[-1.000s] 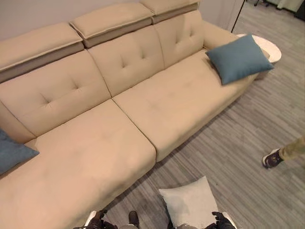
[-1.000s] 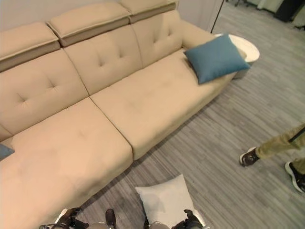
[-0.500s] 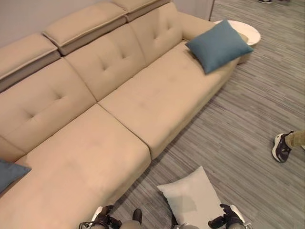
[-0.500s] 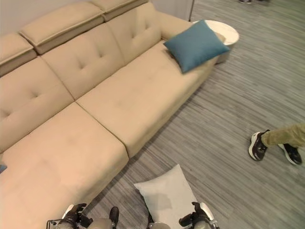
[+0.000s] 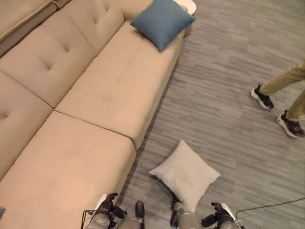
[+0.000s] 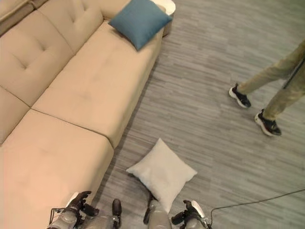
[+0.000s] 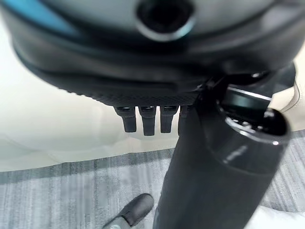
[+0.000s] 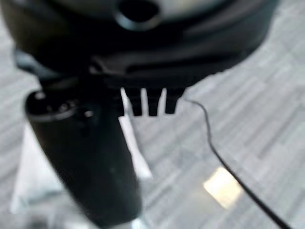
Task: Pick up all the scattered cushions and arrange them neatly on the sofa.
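A pale grey cushion point(image 5: 185, 173) lies flat on the wood-grain floor just in front of the beige sofa point(image 5: 90, 95). A blue cushion point(image 5: 162, 21) leans at the sofa's far right end. My left hand point(image 5: 107, 210) hangs low by the sofa's front edge. My right hand point(image 5: 219, 217) hangs low to the right of the grey cushion. Both are apart from the cushion. In the left wrist view the fingers point(image 7: 143, 121) are straight and hold nothing. The right wrist view shows straight fingers point(image 8: 147, 102) above the floor, with the grey cushion point(image 8: 33, 176) beside the thumb.
A person's legs in tan trousers and dark shoes point(image 5: 286, 105) stand on the floor at the right. A round white side table point(image 5: 188, 5) sits past the sofa's far end. Open floor lies between the grey cushion and the person.
The whole picture has shifted as the camera turned right and down. The person has stepped further in, with both legs now showing. The cushions lie where they were and both hands stay low.
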Robot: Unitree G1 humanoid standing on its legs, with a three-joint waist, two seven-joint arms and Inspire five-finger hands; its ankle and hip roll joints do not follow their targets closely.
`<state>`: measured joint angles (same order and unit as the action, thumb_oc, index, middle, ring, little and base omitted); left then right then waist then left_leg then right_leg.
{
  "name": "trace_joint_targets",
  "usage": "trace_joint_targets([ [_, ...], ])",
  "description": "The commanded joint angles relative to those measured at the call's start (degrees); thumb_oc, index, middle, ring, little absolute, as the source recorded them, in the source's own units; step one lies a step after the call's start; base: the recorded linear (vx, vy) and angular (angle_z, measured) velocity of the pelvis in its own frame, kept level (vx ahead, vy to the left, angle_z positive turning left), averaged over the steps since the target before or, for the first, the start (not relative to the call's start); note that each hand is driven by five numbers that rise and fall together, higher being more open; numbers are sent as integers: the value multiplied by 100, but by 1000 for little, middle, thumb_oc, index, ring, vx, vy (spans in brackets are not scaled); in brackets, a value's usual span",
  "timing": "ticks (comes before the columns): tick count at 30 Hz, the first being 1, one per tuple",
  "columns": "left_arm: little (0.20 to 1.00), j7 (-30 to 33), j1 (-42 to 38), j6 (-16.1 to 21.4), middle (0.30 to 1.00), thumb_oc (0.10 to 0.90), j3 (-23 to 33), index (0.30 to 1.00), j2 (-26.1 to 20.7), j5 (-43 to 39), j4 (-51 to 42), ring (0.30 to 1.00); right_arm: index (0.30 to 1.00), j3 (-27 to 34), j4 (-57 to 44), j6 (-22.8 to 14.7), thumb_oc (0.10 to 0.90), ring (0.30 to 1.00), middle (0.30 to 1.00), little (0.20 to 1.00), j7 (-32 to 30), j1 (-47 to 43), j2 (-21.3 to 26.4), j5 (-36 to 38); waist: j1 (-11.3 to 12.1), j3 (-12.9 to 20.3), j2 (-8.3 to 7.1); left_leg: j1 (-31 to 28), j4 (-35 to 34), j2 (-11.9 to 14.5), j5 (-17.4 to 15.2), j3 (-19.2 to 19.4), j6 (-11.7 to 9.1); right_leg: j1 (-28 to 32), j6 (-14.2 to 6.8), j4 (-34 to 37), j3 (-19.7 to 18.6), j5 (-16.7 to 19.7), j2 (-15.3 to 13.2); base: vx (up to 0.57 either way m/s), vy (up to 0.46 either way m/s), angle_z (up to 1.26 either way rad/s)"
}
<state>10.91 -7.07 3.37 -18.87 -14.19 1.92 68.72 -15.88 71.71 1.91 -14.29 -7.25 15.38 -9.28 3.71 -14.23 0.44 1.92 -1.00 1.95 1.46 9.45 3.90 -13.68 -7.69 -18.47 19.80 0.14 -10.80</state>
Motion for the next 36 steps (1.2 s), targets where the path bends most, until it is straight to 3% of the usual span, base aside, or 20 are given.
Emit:
trace_joint_targets([
  [1, 900, 94, 37, 18, 900, 800, 206, 900, -125, 149, 107, 900, 900, -34, -210, -115, 800, 900, 900, 900, -238, -193, 396, -7, 287, 177, -163, 450, 11, -237, -286, -652, -242, 972, -32, 500, 91, -486, 59, -211, -75, -48],
  [3, 900, 127, 43, 7, 900, 800, 189, 900, -140, 145, 104, 900, 900, -53, -245, -116, 800, 900, 900, 900, -277, -231, 380, 10, 450, 191, -236, 590, 42, -189, -201, -364, -304, 1233, -24, 858, 379, -494, 97, -201, -123, -65],
  [5, 900, 103, 18, 25, 900, 800, 206, 900, -104, 151, 83, 900, 900, -59, -239, -125, 800, 900, 900, 900, -306, -250, 404, 64, 452, 254, -260, 745, 77, -159, -106, -290, -363, 1318, -35, 1306, 402, -569, 217, -152, -150, -75],
  [7, 900, 151, -26, 36, 900, 800, 225, 900, -81, 36, 9, 900, 900, -44, -319, -135, 800, 900, 900, 900, -340, -310, 469, 156, 378, 176, -190, 847, 76, -68, 11, -255, -432, 1206, 26, 1437, 164, -526, 351, -172, -156, -59],
  [12, 900, 169, -139, 48, 900, 800, 76, 900, 100, 28, -26, 900, 900, 23, -402, -159, 800, 900, 900, 900, -398, -285, 595, 262, 114, -46, 26, 1027, 305, 82, 145, -292, -615, 1237, 208, 1771, 139, -528, 506, -140, -89, -13],
  [15, 900, 159, -186, 58, 900, 800, 27, 900, 137, -32, -61, 900, 900, 17, -380, -167, 800, 900, 900, 900, -410, -278, 627, 281, 98, -143, 53, 1053, 471, 95, 109, -541, -678, 1217, 255, 1758, 87, -525, 516, -59, -33, -14],
  [16, 900, 152, -225, 53, 900, 800, -24, 900, 177, -75, -68, 900, 900, 37, -327, -162, 800, 900, 900, 900, -431, -279, 646, 303, 98, -177, 40, 1080, 590, 12, 25, -1000, -722, 1151, 290, 1703, 12, -512, 514, -22, -34, -18],
  [18, 900, 159, -221, 53, 900, 800, -42, 900, 219, -116, -31, 900, 900, 50, -282, -166, 800, 900, 900, 900, -422, -234, 663, 295, 88, -156, 28, 1072, 631, 6, -38, -1319, -746, 1142, 278, 1682, -71, -514, 510, 23, -11, -30],
  [20, 900, 159, -191, 51, 900, 800, -47, 900, 254, -155, -21, 900, 900, 71, -238, -161, 800, 900, 900, 900, -422, -204, 698, 269, 65, -110, 61, 1068, 454, 184, 65, -1425, -797, 1158, 217, 1659, -151, -554, 507, 101, 70, -32],
  [28, 900, 143, -95, 43, 900, 800, 29, 900, 209, -179, 15, 900, 900, 168, -196, -106, 800, 900, 900, 900, -360, -135, 765, 259, 194, -135, 59, 1256, 19, 402, 229, -1744, -860, 1482, 100, 1546, -498, -822, 493, 173, 141, -31],
  [31, 900, 124, -45, 20, 900, 800, 67, 900, 192, -149, 14, 900, 900, 252, -216, -90, 800, 900, 900, 900, -350, -98, 716, 254, 223, -73, 18, 1299, 370, 281, 259, -1705, -861, 1596, -16, 1539, -571, -787, 321, 220, 268, -22],
  [32, 900, 116, -51, 24, 900, 800, 97, 900, 145, -177, -27, 900, 900, 285, -265, -72, 800, 900, 900, 900, -306, -74, 665, 261, 254, -43, -26, 1311, 588, 148, 83, -1609, -765, 1538, -120, 1394, -660, -787, 124, 263, 404, -8],
  [36, 900, 145, -98, 2, 900, 800, 95, 900, 43, -189, -81, 900, 900, 299, -353, -25, 800, 900, 900, 900, -282, -149, 624, 300, 299, -117, -45, 1286, 759, 8, -118, -1422, -549, 1077, -231, 701, -811, -607, -148, 77, 246, -40],
])
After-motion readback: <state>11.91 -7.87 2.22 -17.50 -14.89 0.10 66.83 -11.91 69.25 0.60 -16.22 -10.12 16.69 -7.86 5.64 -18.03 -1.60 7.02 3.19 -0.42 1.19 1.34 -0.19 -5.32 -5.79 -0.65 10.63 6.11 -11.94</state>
